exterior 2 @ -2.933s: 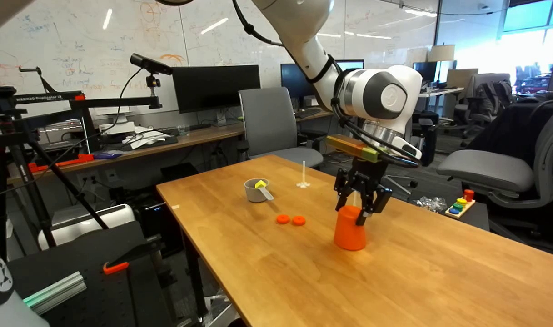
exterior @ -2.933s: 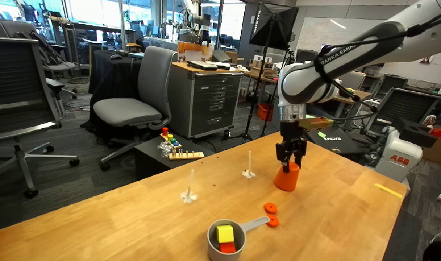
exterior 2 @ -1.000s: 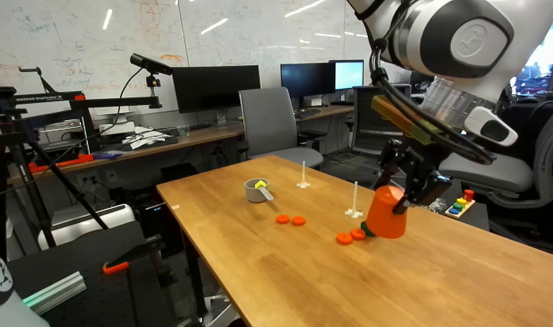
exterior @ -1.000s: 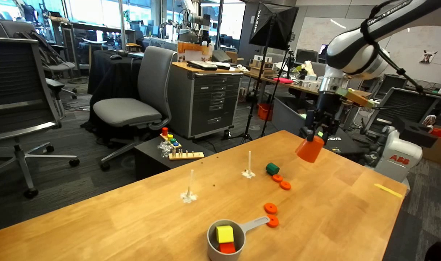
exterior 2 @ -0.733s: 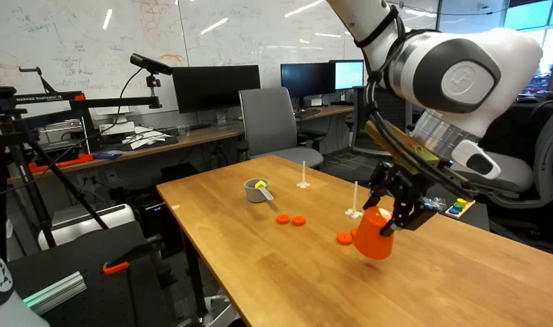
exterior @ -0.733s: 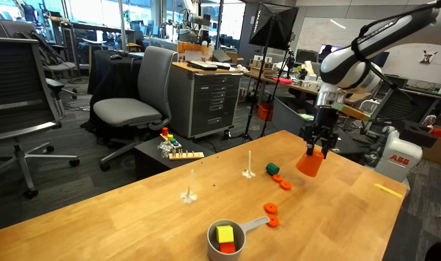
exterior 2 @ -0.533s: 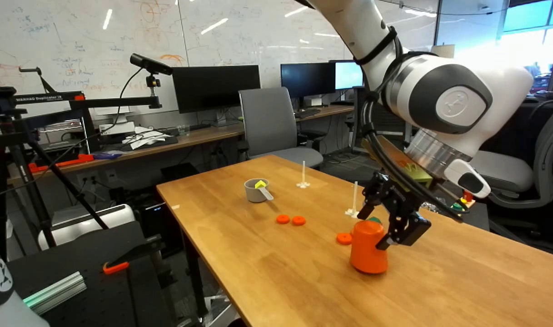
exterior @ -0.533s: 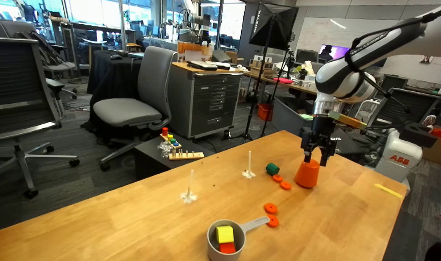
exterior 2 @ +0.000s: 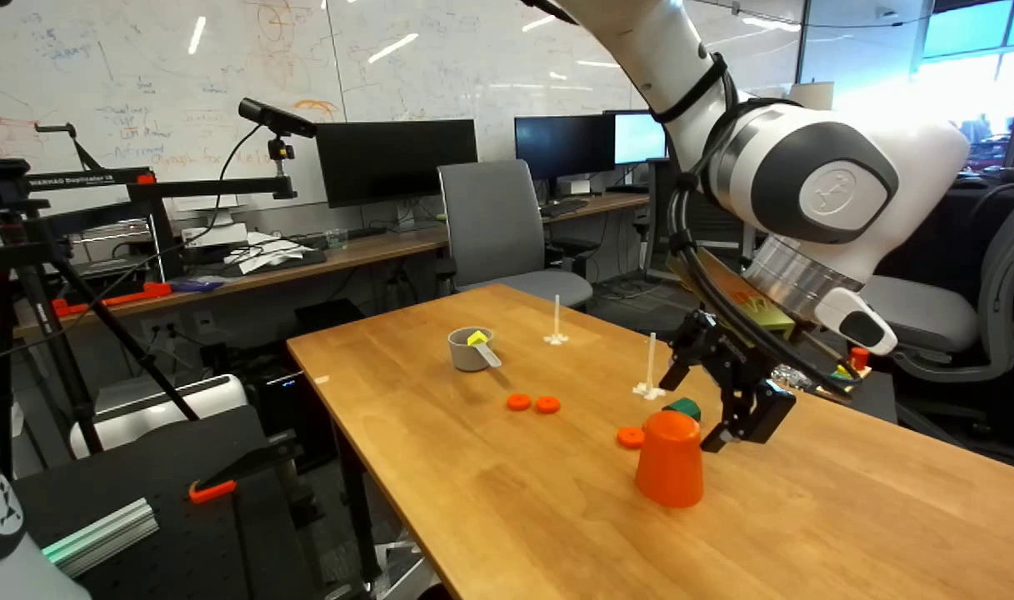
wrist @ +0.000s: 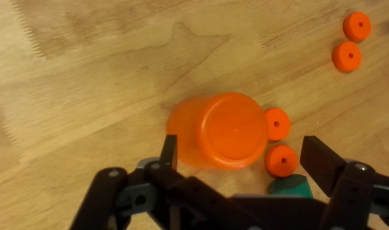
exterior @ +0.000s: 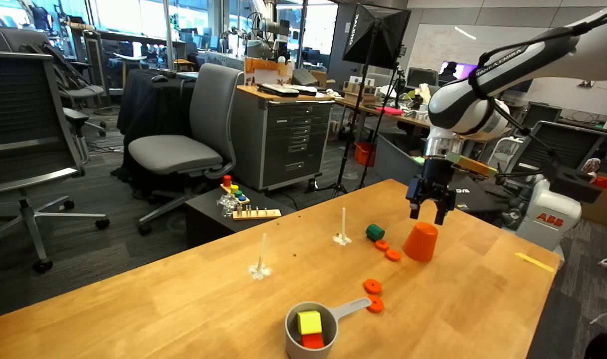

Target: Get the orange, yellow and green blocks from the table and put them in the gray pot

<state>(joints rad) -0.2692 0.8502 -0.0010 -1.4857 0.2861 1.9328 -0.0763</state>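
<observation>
**Green block (exterior: 375,232) out on the bench (exterior: 183,299), pincer (exterior: 427,217) free**

So your pincer hangs just over the upside-down orange cup (exterior: 421,242), jaws spread wide, gripping nothing. The cup stands wide end down, and your wrist view looks right at its flat closed end. One finger overlaps the cup's edge in that view, but in an exterior view the fingertips (exterior: 439,216) look clear of it.

Your green block lies near the cup, next to a pair of small orange discs (exterior: 393,255). One disc is so close to it that you can't really tell whether they touch. Your wrist view only catches part of the block, since the pincer covers the rest.

The other two? Your yellow block (exterior: 309,322) and orange-red block (exterior: 313,341) are both inside the gray pot (exterior 2: 463,358). The yellow one sits higher and partly hides its neighbor; no idea if it rests right on it. The pot is well apart from the pincer, its handle (exterior: 350,307) pointing toward a second pair of orange discs (exterior: 370,289).

You've also got two thin pegs (exterior: 343,222) standing on the bench, each with a whitish patch around its foot, and a strip of yellow tape (exterior: 534,262) near the edge. Past the bench there's a toy board (exterior: 235,188) with red, yellow, green and blue pieces on a low black stand (exterior: 203,214).
</observation>
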